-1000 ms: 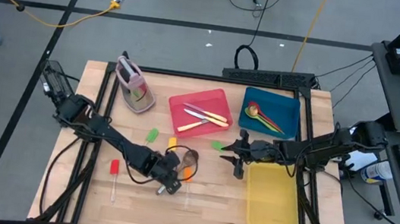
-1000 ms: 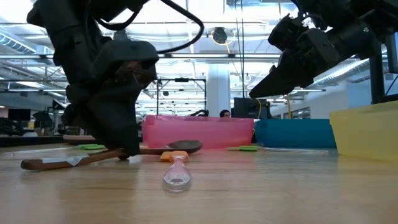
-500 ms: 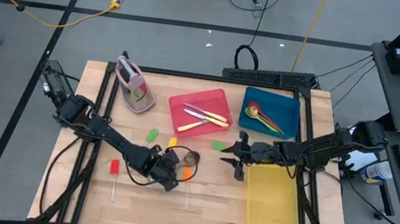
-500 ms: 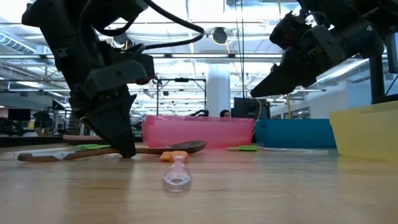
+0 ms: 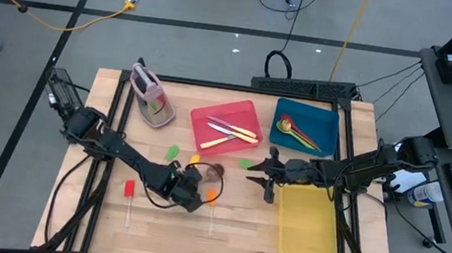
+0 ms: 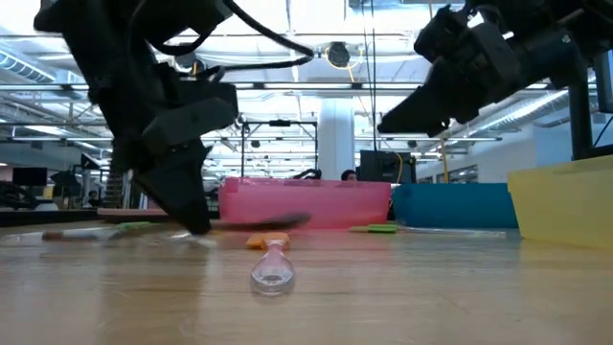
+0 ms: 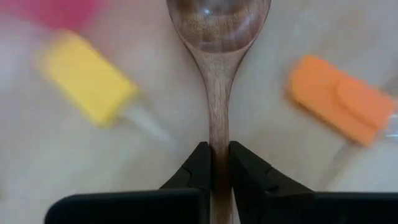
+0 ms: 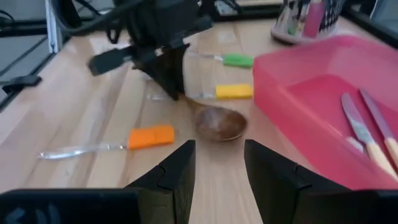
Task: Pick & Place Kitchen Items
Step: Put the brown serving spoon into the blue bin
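A brown wooden spoon (image 7: 217,25) lies among the slim utensils at the table's middle, and my left gripper (image 5: 187,193) is shut on its handle. Its bowl (image 5: 213,172) points toward the red tray. Flat on the wood beside it lie an orange-headed piece (image 7: 339,106) and a yellow-headed piece (image 7: 87,93), both with clear handles. Over the table, near a green-headed piece (image 5: 245,163), my right gripper (image 5: 264,180) hangs open, touching nothing. Its wrist view looks across at the spoon's bowl (image 8: 219,123). My left gripper pinches the spoon's handle (image 7: 218,163) between its two fingers, somewhat nearer the bowl than the free end. The fingers (image 6: 192,216) come from above, pointing down, and lie across the handle. The spoon sits about level at table height, and blur hides whether it is clear of the wood.
At the back stand a red tray (image 5: 241,111) with cream-handled knives, a blue tray (image 5: 328,122) with spoons, and a pink-grey stand (image 5: 152,96). A yellow tray (image 5: 309,227) sits front right. A red-headed piece (image 5: 129,189) and a green one (image 5: 172,152) lie left.
My left gripper's fingers have shut on the spoon's handle and the gripper has gone a little toward the table's far edge. The handle's free end, which lay on the wood, has risen, so the spoon now sits closer to level. My right gripper has stayed open.
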